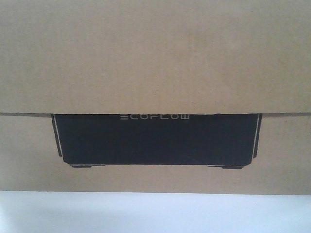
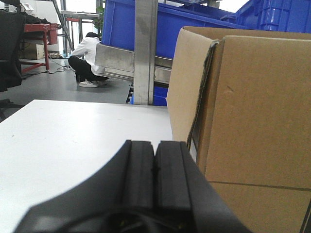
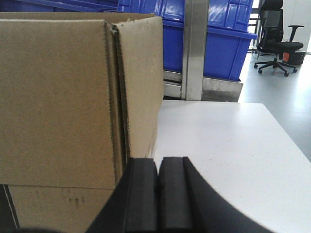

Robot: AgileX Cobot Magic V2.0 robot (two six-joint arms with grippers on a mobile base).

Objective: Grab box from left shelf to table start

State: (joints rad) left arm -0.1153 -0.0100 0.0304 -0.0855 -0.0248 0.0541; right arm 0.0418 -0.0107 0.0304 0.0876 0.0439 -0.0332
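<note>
Now the cardboard box [image 1: 155, 63] sits on the white table [image 1: 155, 213], filling the front view. Each gripper has its pads pressed together, empty: the left gripper [image 2: 155, 170] sits just beside the box's left side, the right gripper [image 3: 158, 187] just beside its right. Judged, any shifting should come as flat, even pressure from both sides. Open tabletop lies outward of each arm; shelf posts [image 3: 194, 48] and blue bins [image 2: 126, 24] stand close behind.

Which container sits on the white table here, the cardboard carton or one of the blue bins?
The brown box printed ECOFLOW rests on the table. The blue bins stay behind it on the shelf.
</note>
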